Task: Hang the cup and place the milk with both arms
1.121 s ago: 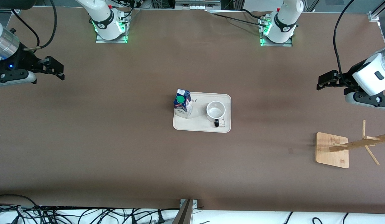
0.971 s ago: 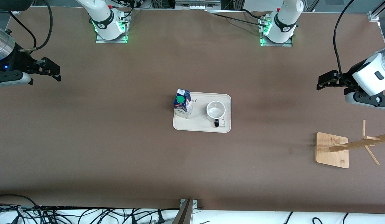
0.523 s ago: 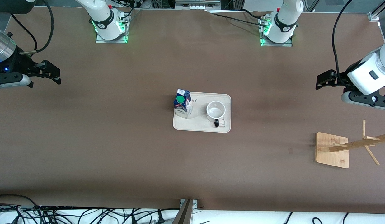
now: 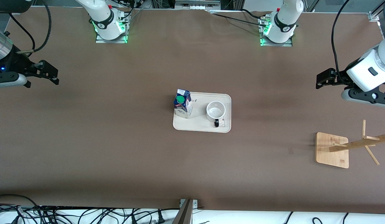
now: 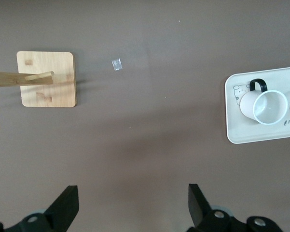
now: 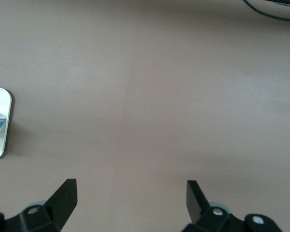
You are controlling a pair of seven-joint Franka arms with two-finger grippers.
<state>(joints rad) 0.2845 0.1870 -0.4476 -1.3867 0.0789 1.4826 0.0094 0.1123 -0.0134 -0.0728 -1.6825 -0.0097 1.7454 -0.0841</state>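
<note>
White cup and milk on tray, well apart from both empty, spread tools.

Brown table spread wide; a cream tray sits mid-table, a wooden rack stands at the left arm's end, nearer the front camera.

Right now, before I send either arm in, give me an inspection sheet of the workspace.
Surface: brown table, bare around the tray.
Job's things: cup upright and milk upright, side by side on the cream tray; wooden rack toward the left arm's end.
Clutter: small clear scrap near the rack.
Grippers: left gripper and right gripper both over bare table, jaws open, empty.
Cables: bundle along the edge nearest the front camera.
Surroundings: two more white robot arms idle at the far edge, opposite the front camera.
</note>
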